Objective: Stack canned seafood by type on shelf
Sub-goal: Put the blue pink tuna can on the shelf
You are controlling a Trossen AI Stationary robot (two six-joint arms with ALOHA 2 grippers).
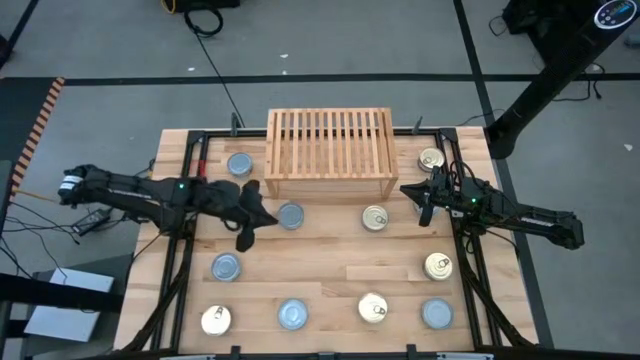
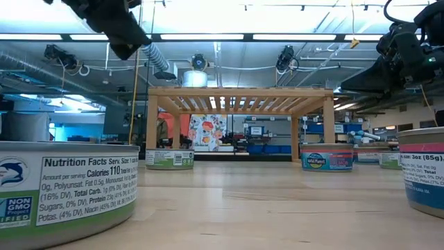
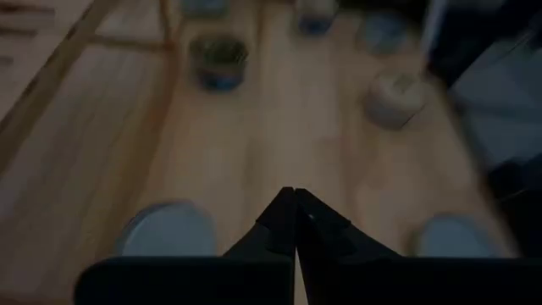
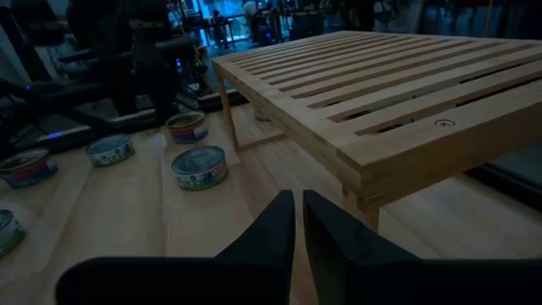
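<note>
A green-labelled tin looms nearest; both clenched, empty hands flank the shelf.

The slatted top of the shelf is bare and open from above. Under it, the passage between the legs is unobstructed in the low view. Tins lie scattered on the table, with wide gaps between them. The left gripper and right gripper flank the shelf front.
</note>
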